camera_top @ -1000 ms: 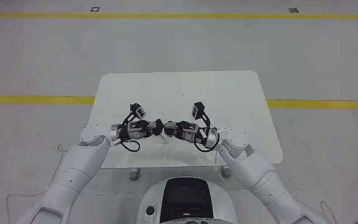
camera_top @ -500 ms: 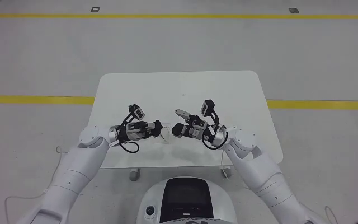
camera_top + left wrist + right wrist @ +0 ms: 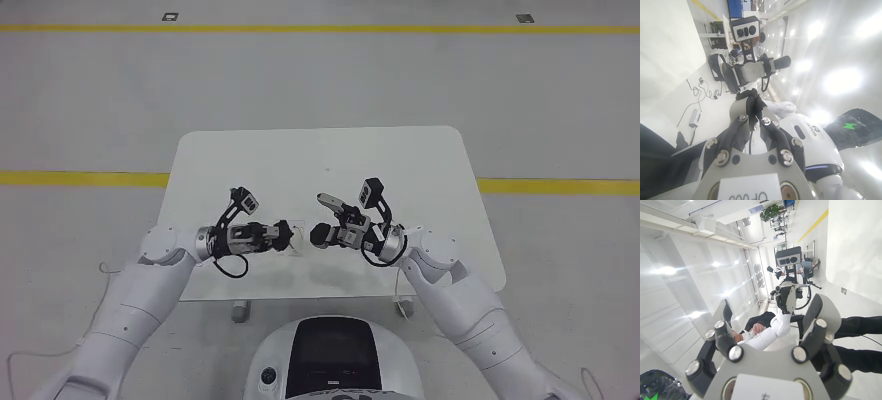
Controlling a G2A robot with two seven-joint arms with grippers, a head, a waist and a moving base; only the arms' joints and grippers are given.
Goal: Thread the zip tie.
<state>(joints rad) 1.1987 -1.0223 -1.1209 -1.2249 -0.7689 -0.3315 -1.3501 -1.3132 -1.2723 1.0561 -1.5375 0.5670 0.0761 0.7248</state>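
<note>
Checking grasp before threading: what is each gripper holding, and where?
Left gripper pinches a white plastic zip tie; which part, unclear. Right gripper open, empty.

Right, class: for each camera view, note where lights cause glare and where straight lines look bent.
Top view: even light on the table, no glare, the yellow floor lines straight. Left wrist view: ceiling lights flare into broad white patches, washing out that side. Right wrist view: its lights streak into rays; ceiling beams bow slightly.
</note>
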